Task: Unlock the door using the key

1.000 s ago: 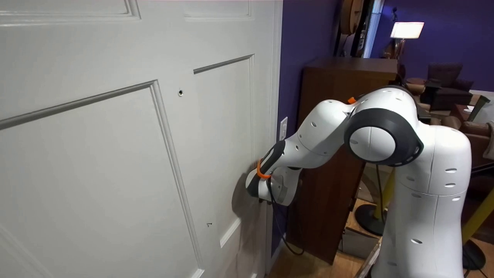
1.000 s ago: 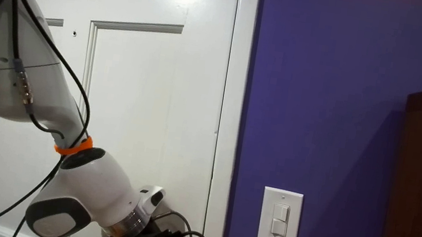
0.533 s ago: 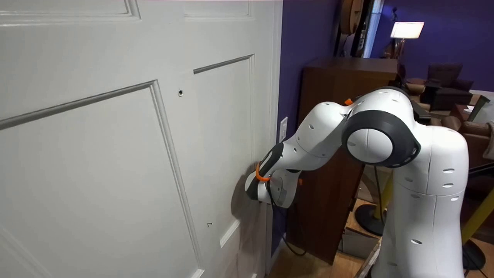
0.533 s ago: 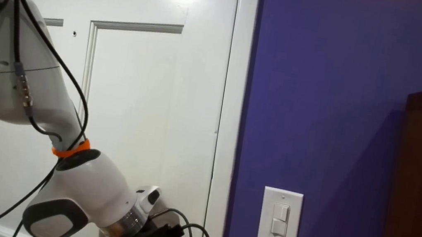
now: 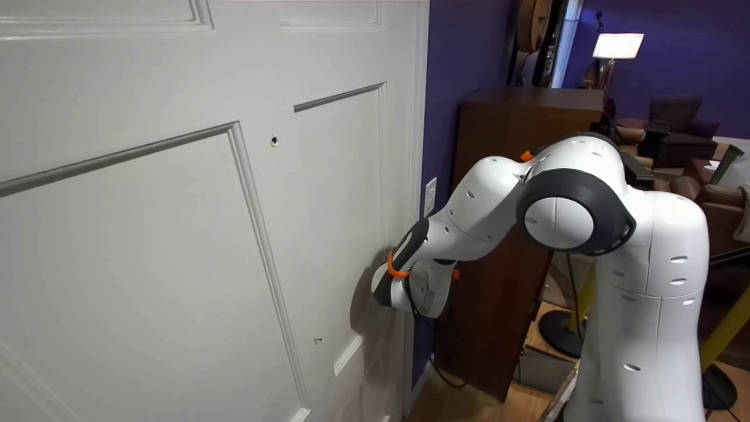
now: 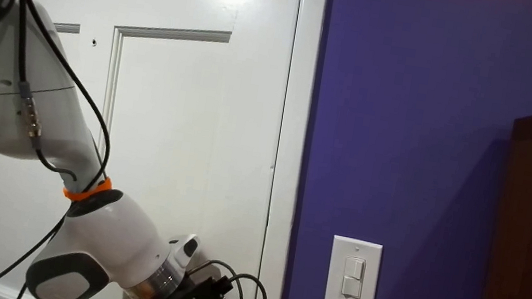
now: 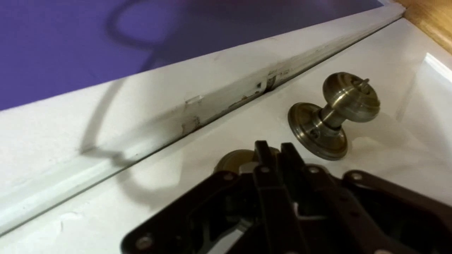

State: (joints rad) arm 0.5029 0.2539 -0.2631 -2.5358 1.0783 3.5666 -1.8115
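Unlocking Alignment

My gripper (image 7: pixel 275 144) faces the brass disc (image 7: pixel 233 159), presumably to turn the key. Fingers (image 7: pixel 262 154) stand close together; whether they pinch it, I cannot tell. Door (image 5: pixel 205 217): nine o'clock in an exterior view. Knob (image 7: pixel 348 99): two o'clock of my gripper, wrist view.

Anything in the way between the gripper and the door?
No loose obstacle shows. In the wrist view, the gripper partly hides a round brass-coloured fitting on the door; the knob juts out to the right.
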